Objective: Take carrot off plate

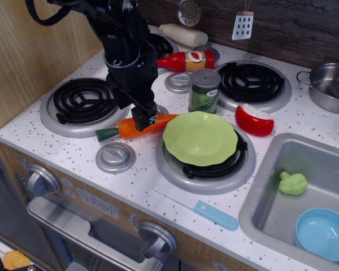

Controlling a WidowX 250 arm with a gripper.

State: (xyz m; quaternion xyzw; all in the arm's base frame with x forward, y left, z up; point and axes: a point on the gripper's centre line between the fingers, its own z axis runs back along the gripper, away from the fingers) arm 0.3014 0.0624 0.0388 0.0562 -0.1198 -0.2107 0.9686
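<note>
observation.image looks down on a toy stove, and from where I stand the black gripper (142, 117) hangs from the upper left of the frame with its tips right at the thick middle of the carrot (137, 127). The dark fingers hide the contact there, so I cannot tell whether they grip the carrot or are only over it.

The carrot lies flat on the speckled white tabletop (305, 121), left of centre, green stem pointing lower left and orange tip pointing right, reaching just beside the rim of the plate (200, 138). It is off the plate. The lime-green plate sits on the front centre burner (204, 166), with nothing on it.

Just below the carrot is a grey round knob (116, 157), and to its upper left the black coil of the left burner (83, 101). Behind the plate stands a green can (204, 91), upright, with a red ketchup bottle (185, 60) lying on its side beyond it. A red and white toy piece (254, 119) lies to the right of the plate.

In the lower right of the frame the sink (260, 186) holds a small green toy (293, 183) and a light blue bowl (324, 234). A blue-handled toy knife (199, 208) lies near the front edge, and a steel pot (330, 86) sits at the far right.
</note>
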